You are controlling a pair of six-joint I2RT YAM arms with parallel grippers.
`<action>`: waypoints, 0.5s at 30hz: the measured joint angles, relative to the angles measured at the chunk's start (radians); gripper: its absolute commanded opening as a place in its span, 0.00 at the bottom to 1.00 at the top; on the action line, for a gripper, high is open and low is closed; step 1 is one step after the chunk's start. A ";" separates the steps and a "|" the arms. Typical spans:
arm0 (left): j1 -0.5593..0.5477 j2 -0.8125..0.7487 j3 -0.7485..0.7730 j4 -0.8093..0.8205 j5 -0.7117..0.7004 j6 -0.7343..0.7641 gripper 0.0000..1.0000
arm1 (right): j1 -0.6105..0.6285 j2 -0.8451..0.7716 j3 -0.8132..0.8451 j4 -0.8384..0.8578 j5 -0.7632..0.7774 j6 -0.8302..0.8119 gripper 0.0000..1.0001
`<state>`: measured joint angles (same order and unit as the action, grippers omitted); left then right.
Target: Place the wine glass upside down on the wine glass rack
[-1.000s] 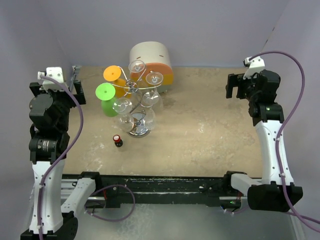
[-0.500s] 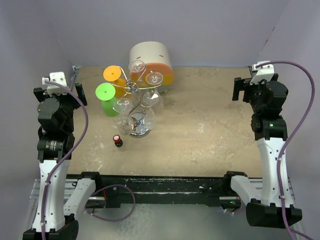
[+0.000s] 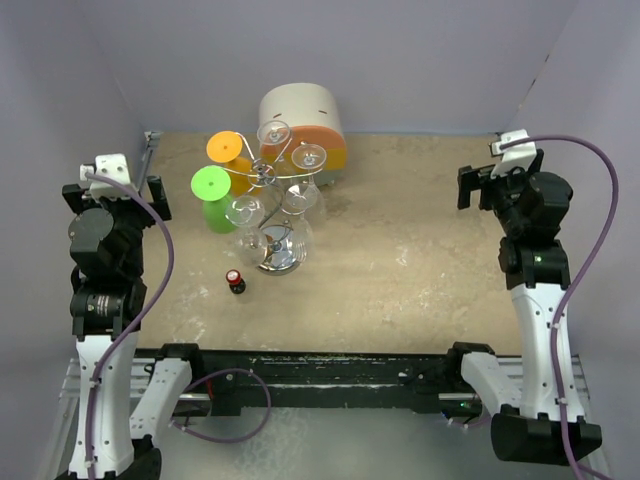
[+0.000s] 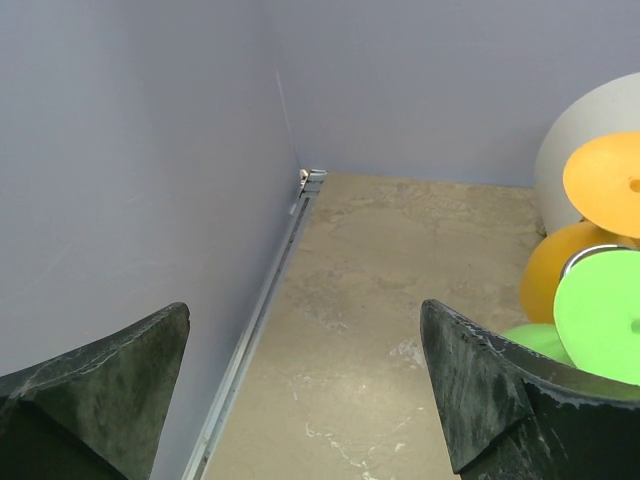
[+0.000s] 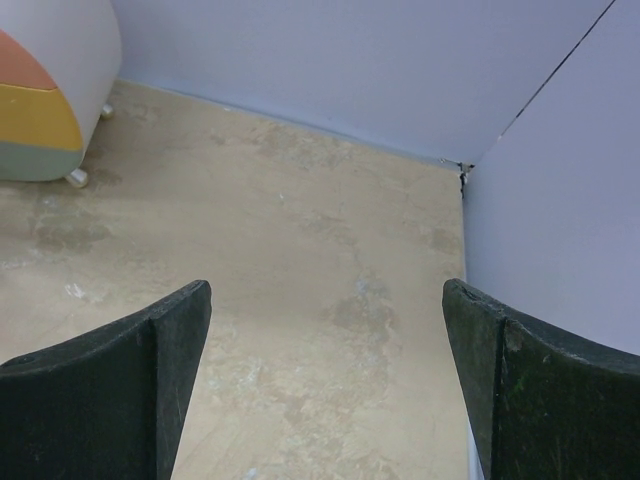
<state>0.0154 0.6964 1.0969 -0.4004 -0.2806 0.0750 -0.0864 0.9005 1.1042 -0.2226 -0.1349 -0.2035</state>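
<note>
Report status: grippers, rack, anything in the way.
Open and empty: left gripper, right gripper, both out wide. On wine glass rack, clear glasses hang bowl-down. Just in front: red-capped bottle.

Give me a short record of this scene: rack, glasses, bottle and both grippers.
rack: left of centre, in front of the drum
clear glasses: several hang on the rack
green glass: left of the rack, foot up
orange glass: behind the green glass, foot up
bottle: small, red cap, near side of the rack
left gripper: open, empty
right gripper: open, empty
</note>
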 measured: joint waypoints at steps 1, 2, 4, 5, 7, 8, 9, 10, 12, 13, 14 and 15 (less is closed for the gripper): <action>0.003 -0.004 -0.002 -0.008 0.008 0.000 0.99 | 0.000 -0.001 -0.002 0.000 -0.008 -0.003 1.00; 0.003 -0.008 -0.003 -0.013 0.011 0.000 0.99 | 0.000 -0.005 -0.006 0.000 -0.012 -0.006 1.00; 0.004 -0.018 -0.007 -0.020 0.016 0.000 0.99 | 0.000 -0.013 -0.017 -0.003 -0.018 -0.008 1.00; 0.004 -0.024 -0.009 -0.025 0.020 0.000 0.99 | 0.000 -0.021 -0.023 -0.005 -0.019 -0.009 1.00; 0.004 -0.028 -0.011 -0.027 0.023 0.000 0.99 | 0.000 -0.035 -0.034 -0.006 -0.023 -0.010 1.00; 0.004 -0.032 -0.016 -0.027 0.025 0.000 0.99 | 0.000 -0.046 -0.040 -0.006 -0.023 -0.010 1.00; 0.005 -0.035 -0.020 -0.028 0.029 0.000 0.99 | 0.000 -0.056 -0.046 -0.005 -0.023 -0.010 1.00; 0.005 -0.039 -0.025 -0.028 0.034 0.000 0.99 | 0.000 -0.064 -0.051 -0.006 -0.023 -0.010 1.00; 0.005 -0.047 -0.035 -0.032 0.042 0.000 0.99 | 0.000 -0.081 -0.065 -0.005 -0.023 -0.010 1.00; 0.005 -0.050 -0.038 -0.035 0.043 -0.001 0.99 | 0.000 -0.090 -0.071 -0.005 -0.023 -0.010 1.00; 0.005 -0.053 -0.041 -0.035 0.045 -0.001 0.99 | 0.000 -0.093 -0.075 -0.005 -0.023 -0.010 1.00; 0.006 -0.057 -0.043 -0.035 0.046 -0.002 0.99 | 0.000 -0.098 -0.079 -0.005 -0.023 -0.010 1.00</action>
<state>0.0212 0.6395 1.0538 -0.4355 -0.2344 0.0734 -0.0864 0.8028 1.0256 -0.2279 -0.1577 -0.2131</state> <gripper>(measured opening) 0.991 0.998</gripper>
